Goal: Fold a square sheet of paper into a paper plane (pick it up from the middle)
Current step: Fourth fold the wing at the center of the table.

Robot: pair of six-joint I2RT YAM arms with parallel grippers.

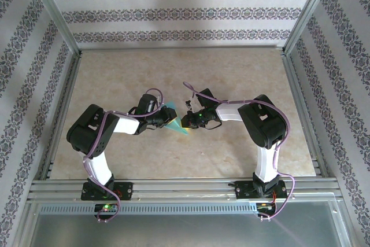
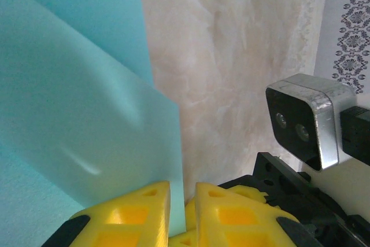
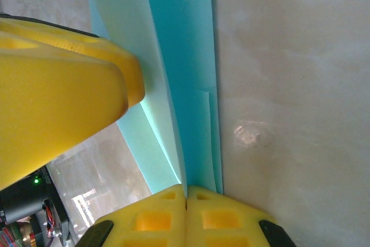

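1. My left gripper (image 2: 182, 192) and right gripper (image 3: 186, 194) were nose to nose over the middle of the table (image 1: 243, 73).
2. The plane (image 1: 175, 122) was between them: a light-blue wedge, gripped only by the right gripper.
3. Left fingers (image 2: 133, 215) were nearly closed with only a thin slot left. The plane's edge ran down into that slot, but the left fingers weren't pinching it.
4. Right fingers (image 3: 231, 221) were pressed tip to tip. The plane's folded layers converged into the seam and were pinched there.
5. In the right wrist view, creases ran lengthwise up the plane, and my left fingers sat against its left face.
6. In the left wrist view, the right wrist's camera (image 2: 306, 122) was near, to the right of the plane.
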